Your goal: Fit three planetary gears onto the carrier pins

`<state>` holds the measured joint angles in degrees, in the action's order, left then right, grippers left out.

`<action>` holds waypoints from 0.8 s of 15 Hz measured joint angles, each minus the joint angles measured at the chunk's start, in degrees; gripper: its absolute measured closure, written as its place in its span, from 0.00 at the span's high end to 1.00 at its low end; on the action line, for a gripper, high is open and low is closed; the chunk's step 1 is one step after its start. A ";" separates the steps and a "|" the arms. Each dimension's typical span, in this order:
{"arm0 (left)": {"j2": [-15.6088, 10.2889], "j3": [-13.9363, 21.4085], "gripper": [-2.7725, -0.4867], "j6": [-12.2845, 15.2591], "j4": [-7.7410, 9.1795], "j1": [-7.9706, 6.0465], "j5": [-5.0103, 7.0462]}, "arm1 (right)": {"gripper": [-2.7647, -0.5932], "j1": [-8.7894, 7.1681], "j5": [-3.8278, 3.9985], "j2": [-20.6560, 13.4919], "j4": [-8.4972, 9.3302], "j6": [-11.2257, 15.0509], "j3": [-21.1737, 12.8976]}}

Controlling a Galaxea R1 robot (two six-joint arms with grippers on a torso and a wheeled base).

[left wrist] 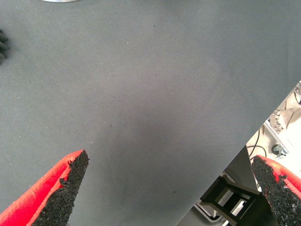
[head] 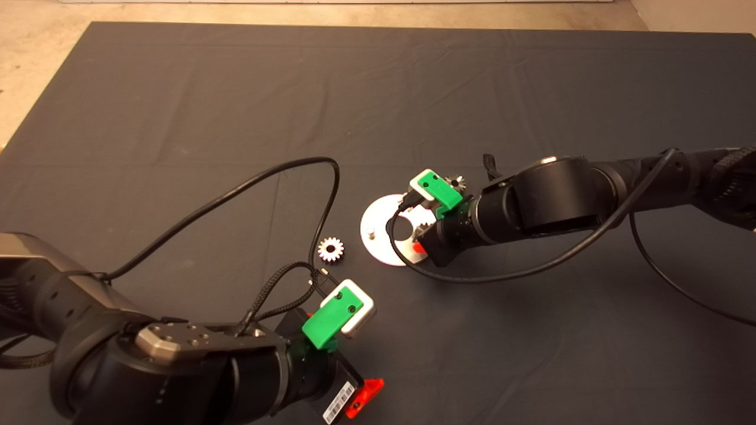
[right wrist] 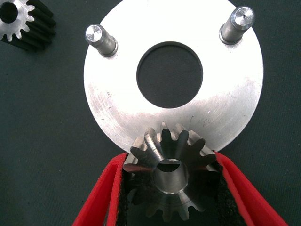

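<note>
The silver disc (head: 378,224) lies mid-mat, and two bare carrier pins (right wrist: 100,40) (right wrist: 237,23) stand near its rim. My right gripper (head: 420,237) is over the disc's near edge, shut on a planetary gear (right wrist: 171,176) between its pads. The gear sits at the disc's rim, and no stud shows through its centre hole. A second gear (head: 331,249) lies on the mat left of the disc and also shows in the right wrist view (right wrist: 21,21). A third gear (head: 455,182) lies behind the right wrist. My left gripper (head: 361,400) is open and empty low near the front edge.
A black cable (head: 236,195) loops from the left arm across the mat toward the loose gear. Another cable (head: 502,274) hangs under the right arm. In the left wrist view the mat's edge (left wrist: 221,169) runs close by the open fingers (left wrist: 61,193), with floor clutter beyond.
</note>
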<state>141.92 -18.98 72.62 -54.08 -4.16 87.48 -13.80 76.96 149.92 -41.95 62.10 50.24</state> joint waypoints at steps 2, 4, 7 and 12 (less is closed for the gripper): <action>0.00 0.00 0.89 0.00 0.00 0.00 -0.02 | 0.20 0.00 0.62 0.39 0.00 -0.15 0.06; -0.02 0.00 0.89 0.00 0.00 0.00 0.00 | 0.20 0.00 1.05 0.60 0.02 -0.36 0.17; -0.02 0.00 0.89 0.00 0.00 -0.01 0.00 | 0.20 0.00 1.29 0.60 0.02 -0.88 0.21; -0.02 0.00 0.89 0.00 0.00 -0.02 0.00 | 0.20 0.49 3.05 0.88 0.00 -1.00 0.23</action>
<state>141.90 -18.98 72.62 -54.08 -4.18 87.48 -13.31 80.01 150.80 -41.95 61.10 50.47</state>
